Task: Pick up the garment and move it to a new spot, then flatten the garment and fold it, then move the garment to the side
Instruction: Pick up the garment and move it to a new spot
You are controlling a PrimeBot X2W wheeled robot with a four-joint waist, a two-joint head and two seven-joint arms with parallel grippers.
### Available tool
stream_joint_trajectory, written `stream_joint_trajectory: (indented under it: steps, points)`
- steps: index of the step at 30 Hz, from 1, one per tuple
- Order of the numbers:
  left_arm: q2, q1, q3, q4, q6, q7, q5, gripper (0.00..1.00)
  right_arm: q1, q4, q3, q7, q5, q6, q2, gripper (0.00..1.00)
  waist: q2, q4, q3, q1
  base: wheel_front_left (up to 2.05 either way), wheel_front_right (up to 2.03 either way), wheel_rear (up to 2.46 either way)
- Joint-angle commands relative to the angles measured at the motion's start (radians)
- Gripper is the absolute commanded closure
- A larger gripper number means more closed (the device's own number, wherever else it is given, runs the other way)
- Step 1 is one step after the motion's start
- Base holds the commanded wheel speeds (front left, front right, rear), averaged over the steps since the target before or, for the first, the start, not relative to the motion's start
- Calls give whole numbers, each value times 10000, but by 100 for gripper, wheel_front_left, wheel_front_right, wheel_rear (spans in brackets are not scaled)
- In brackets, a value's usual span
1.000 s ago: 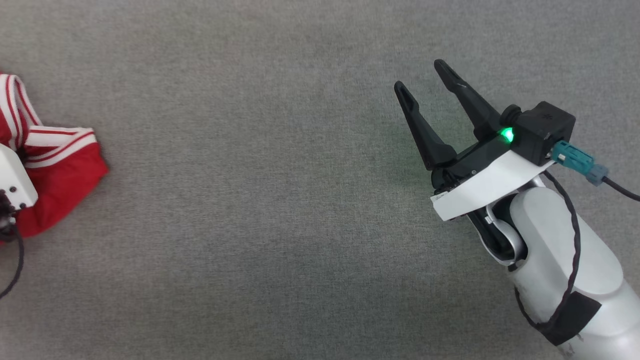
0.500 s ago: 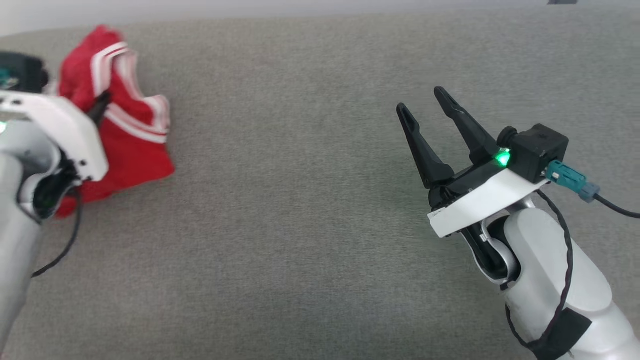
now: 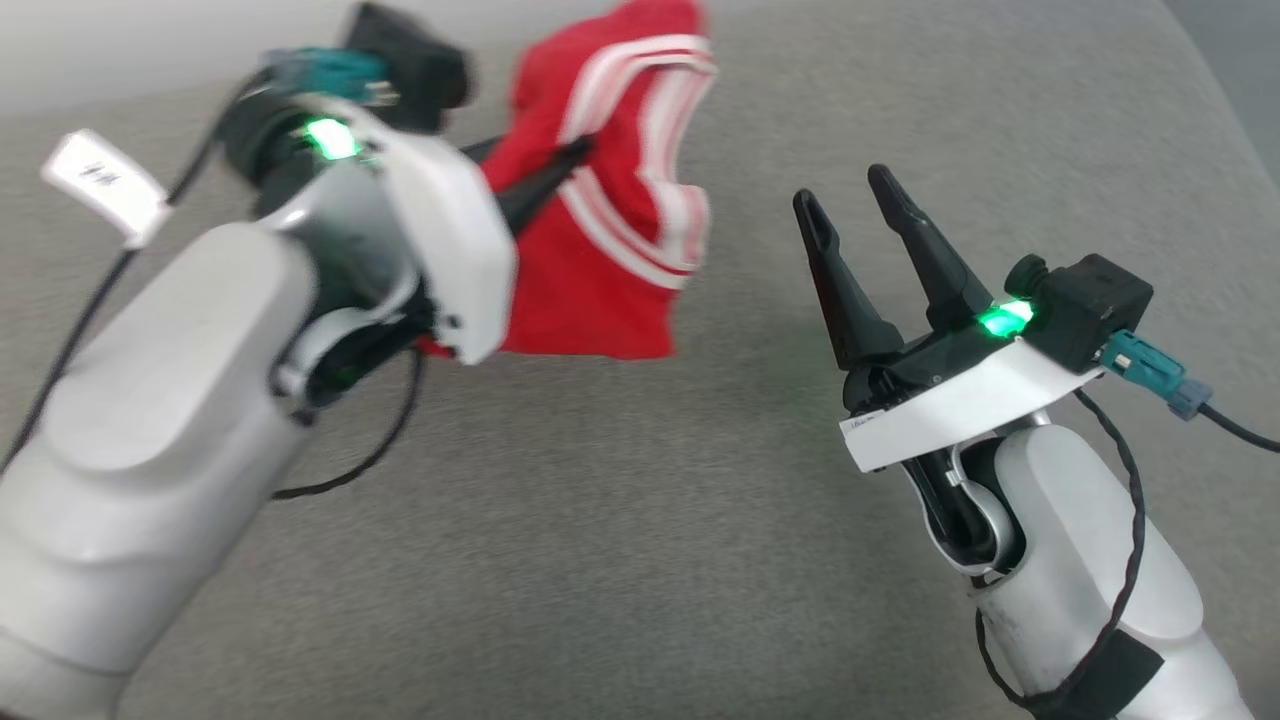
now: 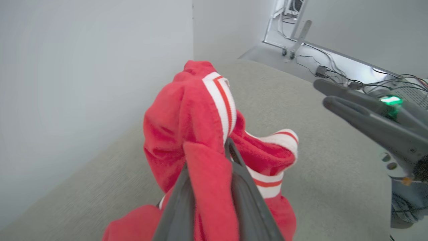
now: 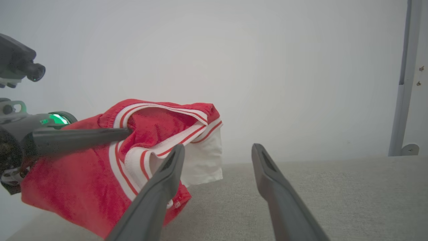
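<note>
Checking labels first: the white tag (image 3: 100, 180) by the left wrist has dark marks, too blurred to read. No lettering shows on the visible folds of the garment (image 3: 600, 290). The print on the right wrist's white plate (image 3: 950, 405) is too small to read.

The left arm (image 3: 150, 450) runs up from the lower left of the head view, wrist angled right, green light (image 3: 325, 138) lit. The left gripper (image 3: 560, 165) is clamped on the garment. In the left wrist view, red cloth sits pinched between both fingers (image 4: 249, 201). The garment is bunched and hangs from those fingers above the grey surface (image 3: 620, 540). Its striped trim and a white sleeve (image 5: 204, 157) are on the side toward the right arm. Can't tell whether its lowest fold touches the surface.

The right gripper (image 3: 843, 190) has its jaws spread with nothing between them. Its fingers point up the head view, near the garment but apart from it.

Versus a second ago: the head camera has swung, so the framing differs. Even so, the garment and left gripper were well apart from the right gripper then — now they're close beside it. A half second back, the garment was already up in the fingers. The right gripper's pose and spread look unchanged.
</note>
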Motion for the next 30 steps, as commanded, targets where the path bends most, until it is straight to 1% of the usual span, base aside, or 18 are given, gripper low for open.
stream_joint_trajectory:
  steps: [1, 4, 5, 6, 7, 8, 9, 11, 12, 15, 19, 24, 30]
  points:
    - [-233, -505, -378, -2, 20, 16, -20, 100, -48, -109, -106, -44, 84, -3, 150, 0, 0, -696, 407, 0, 0, 0, 0]
    - [-697, -1120, -1190, 90, 19, -155, -215, 100, -48, -221, -304, -44, 139, -3, 322, 0, 0, -1215, 673, 0, 0, 0, 0]
    - [-697, -1120, -1190, 90, 19, -155, -215, 100, -48, -221, -304, -44, 139, -3, 322, 0, 0, -1215, 673, 0, 0, 0, 0]
    - [-846, -1453, -1890, 109, 19, -218, -401, 100, 11, -252, -427, -44, 173, -3, 445, 0, 0, -1517, 825, 0, 0, 0, 0]
    - [-846, -1453, -1890, 109, 19, -218, -401, 100, 11, -252, -427, -44, 173, -3, 445, 0, 0, -1517, 825, 0, 0, 0, 0]
    - [-828, -1570, -2281, 143, 20, -187, -436, 100, 52, -275, -483, -46, 184, -3, 496, 0, 0, -1652, 892, 0, 0, 0, 0]
    - [-612, -1806, -3166, 199, 20, -76, -432, 100, 134, -300, -561, -44, 213, -3, 572, 0, 0, -1906, 1007, 0, 0, 0, 0]
    - [-426, -1840, -3964, 251, 20, 10, -755, 100, 218, -339, -659, -44, 257, -3, 653, 0, 0, -2120, 1087, 0, 0, 0, 0]
    - [-426, -1840, -3964, 251, 20, 10, -755, 100, 218, -339, -659, -44, 257, -3, 653, 0, 0, -2120, 1087, 0, 0, 0, 0]
    - [-12, -1839, -4604, 334, 20, 412, -1126, 100, 326, -400, -785, -44, 291, -3, 753, 0, 0, -2345, 1182, 0, 0, 0, 0]
    - [520, -1751, -4876, 426, 20, 1181, -798, 100, 437, -461, -806, -44, 320, -3, 830, 0, 0, -2532, 1285, 0, 0, 0, 0]
    - [874, -1276, -4917, 651, 20, 2296, -60, 100, 346, -500, -724, -46, 376, -3, 906, 0, 0, -2746, 1456, 0, 0, 0, 0]
    - [868, -1041, -4995, 1344, 31, 2569, -100, 100, 275, -539, -733, -44, 420, -3, 970, 0, 0, -3005, 1649, 0, 0, 0, 0]
